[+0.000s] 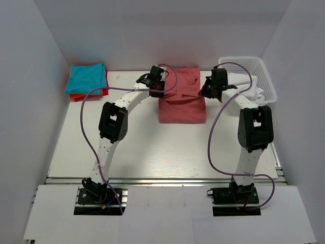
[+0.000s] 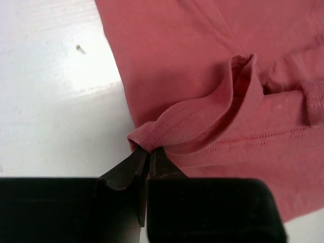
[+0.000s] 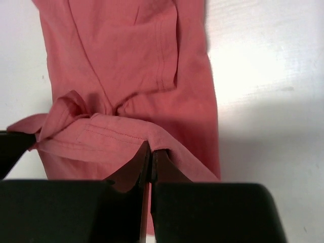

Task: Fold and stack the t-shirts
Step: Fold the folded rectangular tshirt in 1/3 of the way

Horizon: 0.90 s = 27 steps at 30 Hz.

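The dusty salmon-red t-shirt (image 1: 182, 104) lies partly folded on the table between the two arms. My left gripper (image 1: 158, 87) is shut on its left hemmed edge, and the left wrist view shows the pinched fold (image 2: 152, 139) at my left gripper (image 2: 148, 152). My right gripper (image 1: 206, 90) is shut on the right edge, and the right wrist view shows the hem (image 3: 121, 134) lifted above the shirt body at my right gripper (image 3: 151, 148). A folded stack with the teal t-shirt (image 1: 86, 76) on top of red and orange ones (image 1: 84, 95) sits at the far left.
A white lattice basket (image 1: 264, 76) with white cloth in it stands at the far right, close behind the right arm. The white table (image 1: 152, 147) is walled by grey panels on the left, back and right.
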Motion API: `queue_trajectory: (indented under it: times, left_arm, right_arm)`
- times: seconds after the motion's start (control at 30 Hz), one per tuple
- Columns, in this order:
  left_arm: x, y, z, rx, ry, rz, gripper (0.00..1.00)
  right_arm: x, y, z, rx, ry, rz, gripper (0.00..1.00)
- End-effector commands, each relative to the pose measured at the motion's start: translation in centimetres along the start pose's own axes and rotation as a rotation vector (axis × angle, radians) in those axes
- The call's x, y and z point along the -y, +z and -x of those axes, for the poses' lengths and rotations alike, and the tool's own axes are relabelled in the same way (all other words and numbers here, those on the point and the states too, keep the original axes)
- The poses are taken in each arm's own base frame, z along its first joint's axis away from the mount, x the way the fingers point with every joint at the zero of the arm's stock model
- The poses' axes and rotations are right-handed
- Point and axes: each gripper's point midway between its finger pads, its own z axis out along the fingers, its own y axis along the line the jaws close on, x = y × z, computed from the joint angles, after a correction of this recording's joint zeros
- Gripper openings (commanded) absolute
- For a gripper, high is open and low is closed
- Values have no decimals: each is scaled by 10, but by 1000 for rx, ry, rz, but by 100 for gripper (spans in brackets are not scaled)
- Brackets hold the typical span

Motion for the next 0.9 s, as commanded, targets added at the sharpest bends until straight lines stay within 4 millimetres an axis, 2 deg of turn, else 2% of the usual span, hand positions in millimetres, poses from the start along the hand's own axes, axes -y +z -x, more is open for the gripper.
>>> queue_trajectory:
  times: [0.0, 0.03, 0.07, 0.1, 0.13, 0.2, 0.23, 0.27, 0.3, 0.33, 0.37, 0.4, 0.43, 0.47, 0.5, 0.53, 0.57, 0.6, 0.63, 0.67, 0.7, 0.73, 0.77, 0.8, 0.83, 0.87]
  left_arm:
    - [6, 1, 47, 135, -36, -73, 16]
    - [-3, 12, 44, 124, -45, -61, 27]
    - [-3, 11, 56, 157, -56, -51, 43]
    - [-19, 13, 65, 172, -86, -35, 78]
    - [-22, 11, 82, 223, -103, -50, 100]
    - [-36, 4, 101, 264, -122, -65, 100]
    - [-36, -4, 106, 272, -123, -94, 100]
    - [-33, -10, 112, 295, -120, -109, 100]
    - [-36, -35, 128, 345, -123, -113, 100]
    - [-33, -45, 130, 358, -103, -127, 100]
    - [-35, -41, 109, 314, -95, -129, 100]
    - [-35, -48, 107, 315, -94, -129, 100]
    - [-33, -72, 113, 340, -93, -135, 100]
    - [-37, -68, 92, 292, -96, -125, 100]
    - [-36, -73, 82, 265, -96, -128, 100]
    - [-40, -69, 56, 206, -101, -116, 100]
    - [-33, -89, 57, 222, -103, -129, 100]
    - [-34, -95, 48, 209, -104, -126, 100]
    - [-30, -98, 42, 216, -97, -125, 100]
    - [-30, -94, 15, 167, -93, -121, 100]
    - [-26, -107, 13, 170, -101, -143, 100]
    - [-19, -104, -10, 118, -111, -194, 100]
    - [-17, -106, -19, 99, -110, -214, 100]
    - [-18, -108, -28, 80, -121, -210, 100]
    - [-20, -114, -42, 49, -135, -203, 100]
    - [-21, -118, -48, 39, -137, -201, 100]
  right_arm:
    - [-7, 24, 27, 67, 40, 38, 1]
    - [0, 37, 28, 75, 54, 36, 8]
    - [1, 44, 29, 74, 70, 35, 15]
    - [-9, 43, 58, 123, 70, 75, 24]
    - [-1, 63, 44, 68, 57, 80, 36]
    - [-21, 56, 84, 124, 27, 136, 55]
    - [-25, 58, 78, 70, -11, 169, 66]
    - [-29, 54, 81, 76, -47, 181, 83]
    - [-35, 46, 81, 80, -75, 195, 90]
    - [-33, 45, 72, 75, -104, 200, 90]
    - [-42, 30, 77, 98, -133, 225, 90]
    - [-54, 10, 83, 129, -157, 264, 90]
    - [-43, 16, 52, 83, -160, 257, 90]
    - [-55, -11, 64, 131, -187, 291, 90]
    - [-50, -10, 43, 88, -195, 296, 90]
    - [-45, -10, 29, 58, -193, 291, 90]
    - [-56, -25, 25, 53, -218, 339, 90]
    - [-53, -24, 9, 16, -217, 344, 90]
    - [-54, -26, 4, 11, -223, 351, 90]
    - [-51, -28, -16, -28, -238, 377, 90]
    - [-64, -32, -15, -8, -265, 431, 90]
    - [-69, -30, -22, -20, -287, 451, 90]
    - [-81, -33, -15, -21, -305, 485, 90]
    - [-85, -21, -28, -60, -316, 500, 90]
    - [-94, -21, -41, -112, -321, 536, 90]
    - [-111, -22, -36, -107, -334, 576, 90]
